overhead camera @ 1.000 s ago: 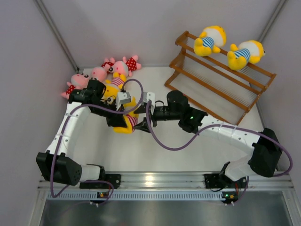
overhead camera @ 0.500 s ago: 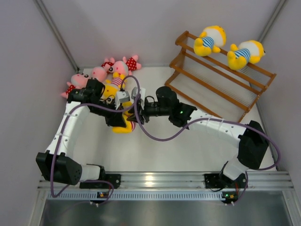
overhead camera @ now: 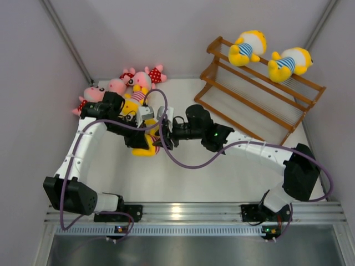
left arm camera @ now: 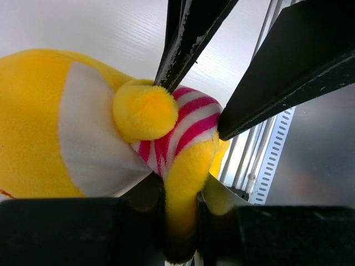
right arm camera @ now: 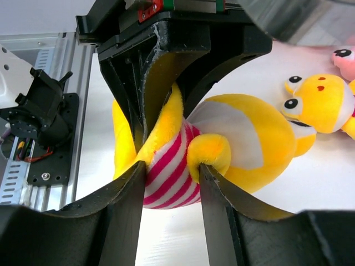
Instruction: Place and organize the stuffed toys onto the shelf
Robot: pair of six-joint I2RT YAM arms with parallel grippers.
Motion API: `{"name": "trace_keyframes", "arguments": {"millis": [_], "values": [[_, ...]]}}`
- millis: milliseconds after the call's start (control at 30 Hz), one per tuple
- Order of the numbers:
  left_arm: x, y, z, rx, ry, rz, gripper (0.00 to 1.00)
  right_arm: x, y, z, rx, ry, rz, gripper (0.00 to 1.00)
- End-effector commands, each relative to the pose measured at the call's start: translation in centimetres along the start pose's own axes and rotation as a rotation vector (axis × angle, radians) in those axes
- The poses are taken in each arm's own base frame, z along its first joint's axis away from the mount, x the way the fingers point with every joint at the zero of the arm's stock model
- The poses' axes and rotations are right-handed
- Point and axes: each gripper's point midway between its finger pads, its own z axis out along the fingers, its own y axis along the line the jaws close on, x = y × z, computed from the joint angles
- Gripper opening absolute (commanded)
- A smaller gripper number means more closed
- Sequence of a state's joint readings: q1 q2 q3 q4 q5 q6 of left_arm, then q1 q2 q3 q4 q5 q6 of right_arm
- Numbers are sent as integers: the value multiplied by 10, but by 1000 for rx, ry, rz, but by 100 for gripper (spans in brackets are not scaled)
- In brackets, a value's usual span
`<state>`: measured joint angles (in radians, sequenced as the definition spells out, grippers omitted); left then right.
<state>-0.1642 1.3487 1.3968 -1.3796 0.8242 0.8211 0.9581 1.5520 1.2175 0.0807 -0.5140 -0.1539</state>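
While the left gripper (left arm camera: 191,108) stands nearly closed on the pink-striped yellow doll (right arm camera: 244,138), seemingly by its lower body, the right gripper (right arm camera: 172,169) meets it head-on, fingers half apart and pressed to both sides of the striped torso. Just beyond the left gripper lie the pink dolls (overhead camera: 116,86). Well behind the right gripper stands the shelf (overhead camera: 255,97), two blue-striped yellow dolls (overhead camera: 247,47) on its top tier.
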Motion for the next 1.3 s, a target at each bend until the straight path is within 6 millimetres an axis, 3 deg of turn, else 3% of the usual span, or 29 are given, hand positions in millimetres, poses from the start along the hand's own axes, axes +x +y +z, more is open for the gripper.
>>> {"name": "trace_keyframes", "arguments": {"millis": [0,167,300,367,400,433,500,533,633,700,733,933,1167,1267], "values": [[-37,-19,-10,59,-141,99,0,27,9,13,-8,95,61,43],[-38,-21,-11,55,-145,100,0,29,11,21,-17,91,83,37],[-46,-23,-14,63,-168,107,0,38,17,23,-28,112,100,15],[-50,-21,-17,52,-173,115,0,40,16,20,-6,116,104,12],[-51,-19,-17,48,-167,108,1,41,14,18,12,119,104,6],[-51,-17,-18,37,-159,96,4,45,12,15,31,138,109,0],[-49,-6,-19,-5,-120,69,24,41,-2,7,120,136,79,0],[-48,-2,-19,-22,-105,39,26,45,-6,3,147,145,75,0],[-44,12,-22,-88,-54,-29,45,47,-19,-14,244,142,61,0],[-42,23,-27,-150,-21,-57,53,37,-36,-30,323,105,53,0],[-42,25,-29,-169,-15,-91,55,43,-47,-39,369,110,62,0],[-37,39,-41,-268,25,-101,58,33,-89,-91,571,62,38,0],[-29,37,-32,-227,36,-120,60,10,-112,-136,679,-15,2,0],[-35,30,-23,-151,0,-147,63,7,-113,-139,687,-48,23,0]]}}
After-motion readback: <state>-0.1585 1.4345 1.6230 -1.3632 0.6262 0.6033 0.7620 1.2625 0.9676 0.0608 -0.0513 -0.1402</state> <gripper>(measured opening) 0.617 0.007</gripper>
